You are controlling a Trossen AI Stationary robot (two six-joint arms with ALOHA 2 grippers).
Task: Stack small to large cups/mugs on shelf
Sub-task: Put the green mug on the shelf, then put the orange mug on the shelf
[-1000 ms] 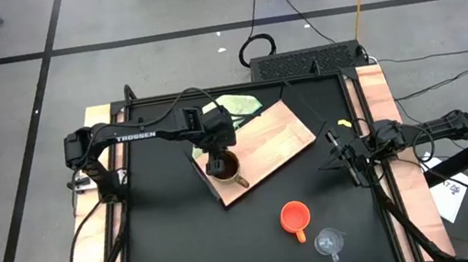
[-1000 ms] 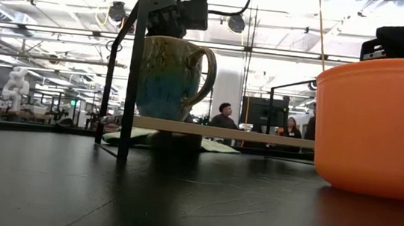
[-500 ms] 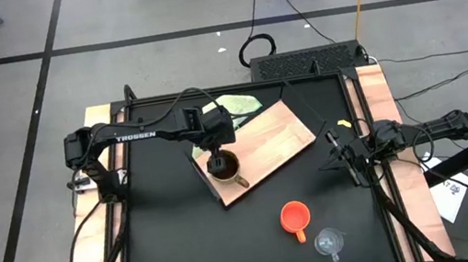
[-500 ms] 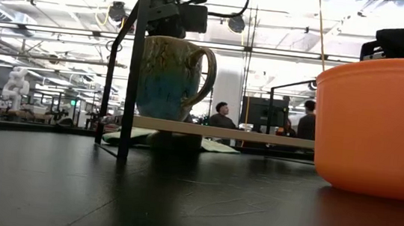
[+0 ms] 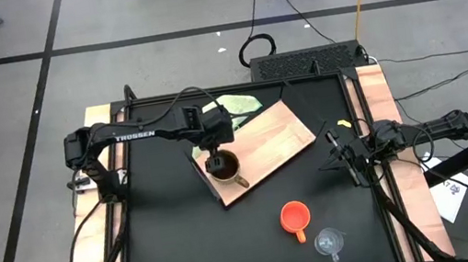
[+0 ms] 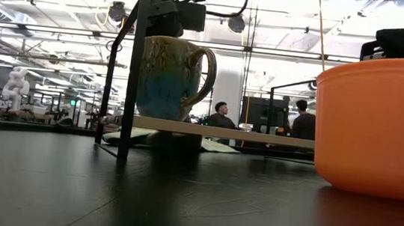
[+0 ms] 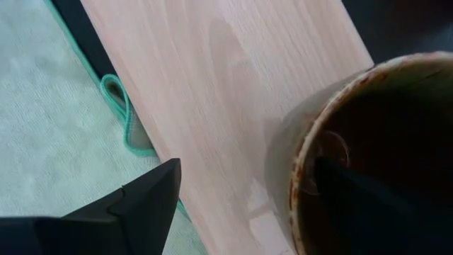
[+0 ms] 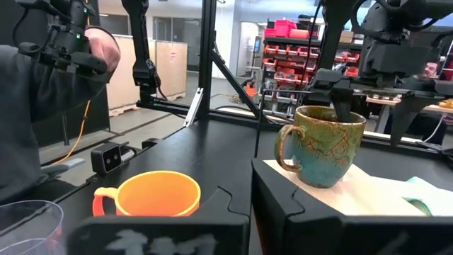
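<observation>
Left gripper (image 5: pixel 217 160) sits directly above the brown mug (image 5: pixel 227 167), centre of the high view. Fingers spread: one dark finger (image 7: pixel 368 205) reaches down inside the mug's mouth, the other (image 7: pixel 134 205) hangs outside the wall over the board. Whether either finger touches the rim, cannot tell.

Mug stands upright on the shelf (image 5: pixel 268 140), near its lower-left corner, handle toward lower right. Glazed ceramic, mottled brown-green over a blue band, curved loop handle; dark inside with a rust-speckled rim.

Shelf: flat rectangular pale wood, fine straight grain, dark edge, lying slantwise in the upper middle of the table. Light green cloth (image 5: pixel 239 104) tucked under its upper-left end; nubby weave with a stitched green border.

Orange cup (image 5: pixel 294 218): smooth matte plastic, round, small handle, upright on the black table (image 5: pixel 168 252), lower right of centre. Clear glass cup (image 5: pixel 329 244) just below and right of it, apart.

Right gripper (image 5: pixel 342 154) waits at the table's right edge, fingers slightly apart, holding nothing.
</observation>
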